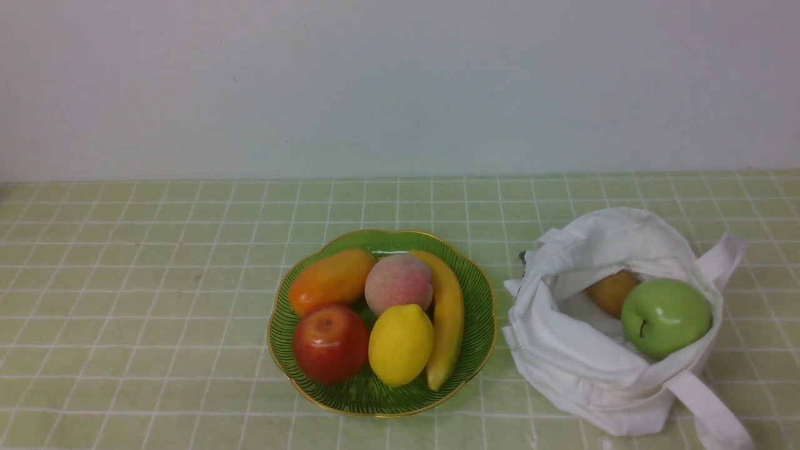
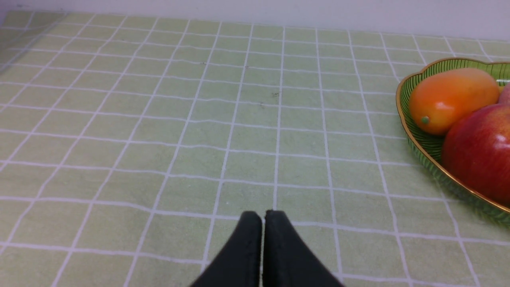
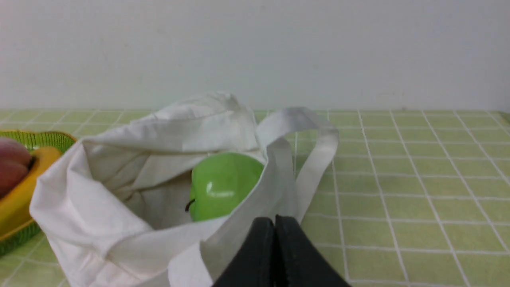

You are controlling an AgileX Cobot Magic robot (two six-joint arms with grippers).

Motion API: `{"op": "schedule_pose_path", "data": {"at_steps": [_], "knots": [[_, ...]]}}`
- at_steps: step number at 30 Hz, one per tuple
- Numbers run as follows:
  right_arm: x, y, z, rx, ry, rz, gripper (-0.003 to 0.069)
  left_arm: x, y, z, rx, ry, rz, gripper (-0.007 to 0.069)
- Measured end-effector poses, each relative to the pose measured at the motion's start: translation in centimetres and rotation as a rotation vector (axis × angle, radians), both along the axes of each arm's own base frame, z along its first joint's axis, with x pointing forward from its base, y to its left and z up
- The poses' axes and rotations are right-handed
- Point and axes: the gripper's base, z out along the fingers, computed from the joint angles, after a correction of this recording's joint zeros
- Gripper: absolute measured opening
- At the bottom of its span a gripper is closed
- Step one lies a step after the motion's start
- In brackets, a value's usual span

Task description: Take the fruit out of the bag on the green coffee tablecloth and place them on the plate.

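I read the left gripper (image 2: 263, 218) fully closed, empty, low over the tablecloth (image 2: 159, 139), plate (image 2: 423, 144) ahead. Right gripper (image 3: 275, 223) likewise closed, empty, just in front of the bag (image 3: 99, 207) holding the green apple (image 3: 223, 183).

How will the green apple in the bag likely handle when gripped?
The green apple looks glossy and round, so it may slip in a pinch and probably roll if released loosely. The bag is soft crumpled cloth, so it will likely shift rather than brace it.
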Motion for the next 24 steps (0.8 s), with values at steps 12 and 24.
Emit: {"op": "schedule_pose_path", "data": {"at_steps": [12,24], "knots": [[-0.02,-0.01,-0.44,-0.001,0.028,-0.002,-0.0015,0.00,0.00,0.00,0.002,0.000,-0.001,-0.0008],[-0.06,0.47,-0.44,-0.002,0.028,0.085,-0.0015,0.00,0.00,0.00,0.002,0.000,-0.001,-0.0008]]}}
